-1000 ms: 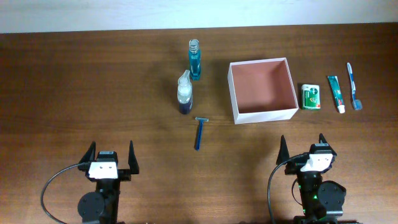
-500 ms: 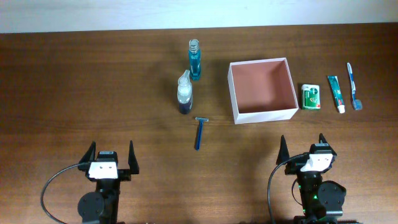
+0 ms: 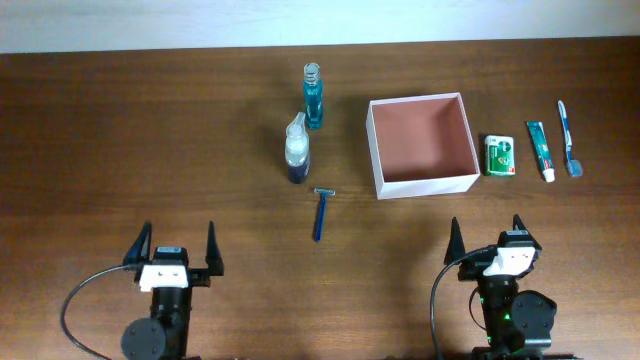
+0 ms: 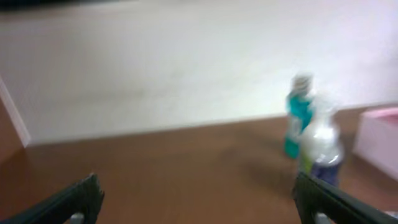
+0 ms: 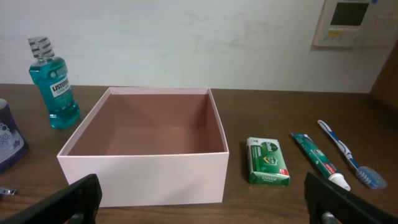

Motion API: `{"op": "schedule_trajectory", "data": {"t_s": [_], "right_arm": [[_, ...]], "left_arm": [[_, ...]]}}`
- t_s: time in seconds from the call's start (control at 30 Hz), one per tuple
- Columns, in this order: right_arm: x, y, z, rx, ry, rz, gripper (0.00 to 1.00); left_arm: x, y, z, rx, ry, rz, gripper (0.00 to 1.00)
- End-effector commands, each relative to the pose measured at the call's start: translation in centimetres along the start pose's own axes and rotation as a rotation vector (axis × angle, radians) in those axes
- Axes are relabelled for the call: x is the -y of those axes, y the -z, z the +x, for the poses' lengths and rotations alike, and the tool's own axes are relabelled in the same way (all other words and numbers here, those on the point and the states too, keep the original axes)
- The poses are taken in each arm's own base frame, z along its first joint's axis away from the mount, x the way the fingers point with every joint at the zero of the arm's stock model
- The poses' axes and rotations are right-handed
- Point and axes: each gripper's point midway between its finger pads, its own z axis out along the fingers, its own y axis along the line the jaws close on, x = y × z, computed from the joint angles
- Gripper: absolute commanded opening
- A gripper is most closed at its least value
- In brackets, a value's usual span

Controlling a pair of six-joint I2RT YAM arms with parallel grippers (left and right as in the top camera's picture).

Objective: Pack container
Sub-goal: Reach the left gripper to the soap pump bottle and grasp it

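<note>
Only left fingers slightly shifted since before, right fingers unmoved, both pairs apart.

White-walled container; razor seemingly blue

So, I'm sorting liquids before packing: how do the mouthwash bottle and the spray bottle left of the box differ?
The mouthwash bottle is teal throughout with a silver cap; the spray bottle is clear above, dark blue below, with a white nozzle. The mouthwash bottle stands farther back; the spray bottle stands nearer the razor. Both stand upright, left of the container.
</note>
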Motion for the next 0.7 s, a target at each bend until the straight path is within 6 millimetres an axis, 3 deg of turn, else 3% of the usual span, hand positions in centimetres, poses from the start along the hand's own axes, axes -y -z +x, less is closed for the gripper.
{"op": "schedule_trajectory", "data": {"t_s": [0.0, 0.27, 0.33, 0.4, 0.5, 0.57, 0.67], "right_arm": [[0.1, 0.0, 0.2, -0.002, -0.001, 0.009, 0.99], [0.1, 0.0, 0.2, -0.002, -0.001, 0.009, 0.99], [0.1, 0.0, 0.2, -0.002, -0.001, 0.009, 0.99], [0.1, 0.0, 0.2, -0.002, -0.001, 0.009, 0.99], [0.1, 0.0, 0.2, -0.002, -0.001, 0.009, 0.99], [0.1, 0.0, 0.2, -0.002, -0.001, 0.009, 0.99], [0.1, 0.0, 0.2, -0.002, -0.001, 0.009, 0.99]], "left_arm": [[2.5, 0.3, -2.2, 0.084, 0.057, 0.152, 1.00], [2.0, 2.0, -12.7, 0.286, 0.045, 0.150, 0.99], [3.4, 3.0, -17.7, 0.348, 0.012, 0.254, 0.99], [3.8, 3.6, -20.8, 0.390, -0.006, 0.284, 0.99], [4.3, 4.3, -23.9, 0.439, -0.031, 0.322, 1.00], [6.1, 4.4, -25.7, 0.456, -0.113, 0.438, 0.99], [7.9, 2.2, -26.8, 0.346, -0.116, 0.610, 0.99]]}}
